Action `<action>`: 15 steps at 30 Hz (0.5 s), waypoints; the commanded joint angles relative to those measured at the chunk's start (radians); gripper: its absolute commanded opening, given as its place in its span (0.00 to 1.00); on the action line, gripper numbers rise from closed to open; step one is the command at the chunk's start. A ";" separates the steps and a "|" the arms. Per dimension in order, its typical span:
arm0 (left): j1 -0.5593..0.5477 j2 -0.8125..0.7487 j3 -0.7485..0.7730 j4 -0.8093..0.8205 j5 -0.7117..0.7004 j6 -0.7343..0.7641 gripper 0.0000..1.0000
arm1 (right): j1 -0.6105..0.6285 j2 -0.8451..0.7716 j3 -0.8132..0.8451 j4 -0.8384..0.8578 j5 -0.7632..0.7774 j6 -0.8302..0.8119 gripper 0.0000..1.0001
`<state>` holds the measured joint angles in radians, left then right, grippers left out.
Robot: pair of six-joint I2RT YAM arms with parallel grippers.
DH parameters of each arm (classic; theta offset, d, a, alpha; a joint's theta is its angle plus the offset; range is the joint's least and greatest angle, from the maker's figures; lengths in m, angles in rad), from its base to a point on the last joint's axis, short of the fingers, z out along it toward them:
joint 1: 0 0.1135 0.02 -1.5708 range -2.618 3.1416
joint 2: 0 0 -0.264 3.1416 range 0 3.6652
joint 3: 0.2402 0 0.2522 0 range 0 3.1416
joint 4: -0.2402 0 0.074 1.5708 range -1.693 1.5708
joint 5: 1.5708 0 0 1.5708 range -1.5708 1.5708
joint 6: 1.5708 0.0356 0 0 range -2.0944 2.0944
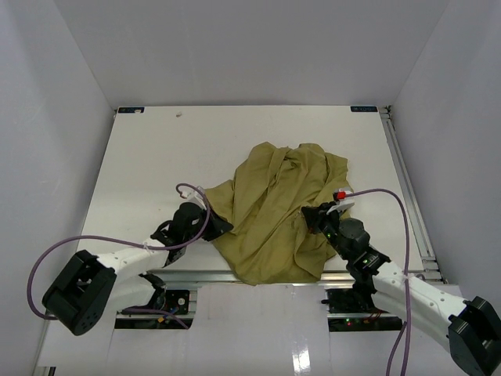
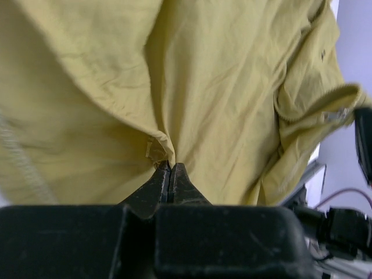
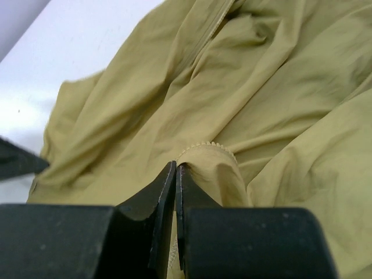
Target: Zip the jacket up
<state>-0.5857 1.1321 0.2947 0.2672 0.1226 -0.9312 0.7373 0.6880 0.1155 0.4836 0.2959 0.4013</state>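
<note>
Left gripper [image 2: 170,170] and right gripper [image 3: 175,170] each pinched jacket [image 1: 274,215] fabric; it lay crumpled mid-frame, zipper [image 3: 204,143] seemingly unjoined, zipping judged wholly outstanding.

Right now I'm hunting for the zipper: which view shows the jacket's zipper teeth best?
Right wrist view: the zipper teeth edge a fold right at the right gripper, close up. Left wrist view shows mostly plain jacket fabric; top view shows the whole garment, teeth too small to tell.
</note>
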 commanded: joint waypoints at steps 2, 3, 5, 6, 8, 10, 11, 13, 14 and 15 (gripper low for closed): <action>-0.098 0.000 0.041 0.100 -0.021 -0.077 0.00 | -0.039 -0.032 0.036 0.096 -0.081 -0.032 0.08; -0.101 0.011 0.053 0.109 -0.007 -0.079 0.00 | -0.039 -0.046 0.028 0.096 -0.085 -0.032 0.08; -0.102 0.030 0.070 0.107 -0.012 -0.054 0.00 | -0.038 -0.059 0.018 0.096 -0.098 -0.033 0.08; -0.102 0.039 0.085 0.081 -0.045 -0.052 0.00 | -0.039 -0.065 0.013 0.095 -0.100 -0.032 0.08; -0.101 0.068 0.136 -0.040 -0.209 0.004 0.00 | -0.038 -0.081 -0.002 0.095 -0.099 -0.033 0.08; -0.094 0.094 0.162 -0.118 -0.341 0.029 0.00 | -0.039 -0.091 -0.011 0.095 -0.098 -0.032 0.08; -0.085 0.112 0.167 -0.133 -0.371 0.039 0.00 | -0.039 -0.095 -0.013 0.094 -0.099 -0.032 0.08; -0.068 0.135 0.174 -0.159 -0.395 0.047 0.00 | -0.039 -0.099 -0.013 0.085 -0.101 -0.031 0.08; -0.064 0.154 0.182 -0.170 -0.394 0.053 0.00 | -0.039 -0.102 -0.011 0.081 -0.102 -0.030 0.08; -0.064 0.165 0.190 -0.180 -0.394 0.056 0.01 | -0.039 -0.108 -0.008 0.077 -0.104 -0.029 0.08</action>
<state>-0.6639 1.2598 0.4501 0.1948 -0.1511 -0.9178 0.7013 0.5998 0.1129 0.5204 0.2018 0.3843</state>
